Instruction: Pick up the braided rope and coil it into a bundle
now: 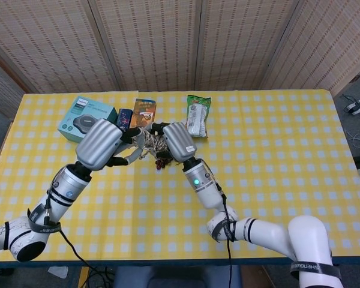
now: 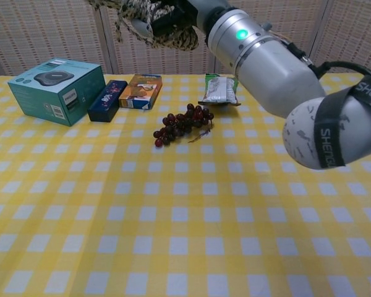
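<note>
grape bunch (image 2: 182,125) lies on the checked table (image 2: 173,247), nearest. above it both hands meet, well off the cloth: right hand (image 1: 175,140) fingers clamp on the braided rope (image 2: 151,21), mostly gathered into a clump; left hand (image 1: 101,144) fingers touch it, grip cannot be told. lift done; tidying remains. teal box (image 2: 55,90) behind.

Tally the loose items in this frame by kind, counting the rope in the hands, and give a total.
Boxes: 3 – teal box, dark slim box, orange box
Snack pouches: 1 – green pouch
Fruit: 1 – grape bunch
Ropes: 1 – braided rope, held above the table between the left hand and right hand
Total: 6
</note>
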Tool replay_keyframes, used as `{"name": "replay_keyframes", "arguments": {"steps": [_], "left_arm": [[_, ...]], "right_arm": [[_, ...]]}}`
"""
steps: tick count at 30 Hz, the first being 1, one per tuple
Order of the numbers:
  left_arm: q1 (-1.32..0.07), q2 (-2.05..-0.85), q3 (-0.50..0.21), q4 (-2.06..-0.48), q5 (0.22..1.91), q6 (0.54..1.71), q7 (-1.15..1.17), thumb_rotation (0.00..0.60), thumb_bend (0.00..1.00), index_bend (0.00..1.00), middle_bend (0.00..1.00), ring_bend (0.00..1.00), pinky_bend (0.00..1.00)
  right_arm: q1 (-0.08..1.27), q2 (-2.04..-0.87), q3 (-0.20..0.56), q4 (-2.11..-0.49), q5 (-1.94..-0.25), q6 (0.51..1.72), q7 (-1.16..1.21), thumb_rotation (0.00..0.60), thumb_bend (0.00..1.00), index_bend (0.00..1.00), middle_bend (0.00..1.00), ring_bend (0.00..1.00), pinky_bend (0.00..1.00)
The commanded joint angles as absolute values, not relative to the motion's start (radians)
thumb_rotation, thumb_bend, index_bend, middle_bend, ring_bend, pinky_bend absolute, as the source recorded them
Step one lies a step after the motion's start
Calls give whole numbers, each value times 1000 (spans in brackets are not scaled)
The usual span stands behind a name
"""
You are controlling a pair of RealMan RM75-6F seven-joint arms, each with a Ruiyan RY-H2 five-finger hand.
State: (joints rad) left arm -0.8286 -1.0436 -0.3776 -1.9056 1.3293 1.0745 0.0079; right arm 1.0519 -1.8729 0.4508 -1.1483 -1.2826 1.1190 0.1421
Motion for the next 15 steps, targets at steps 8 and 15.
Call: {"name": "replay_keyframes", "arguments": {"steps": [8,15], "left_arm": [[-841,-1081,-398,-1862,1302,1107,0,600,404,752,1000,1000,1000],[-854,-1107,-398,-1818,1270,1108,31,600,405,743,1000,1000,1000]], "right_arm": [[1067,-1820,398,-1179,-1316,1019,193,600,340,844,661,588,738],[1074,-1789,367,-1205,-1361,982,272,600,315,847,666,588,738]]}}
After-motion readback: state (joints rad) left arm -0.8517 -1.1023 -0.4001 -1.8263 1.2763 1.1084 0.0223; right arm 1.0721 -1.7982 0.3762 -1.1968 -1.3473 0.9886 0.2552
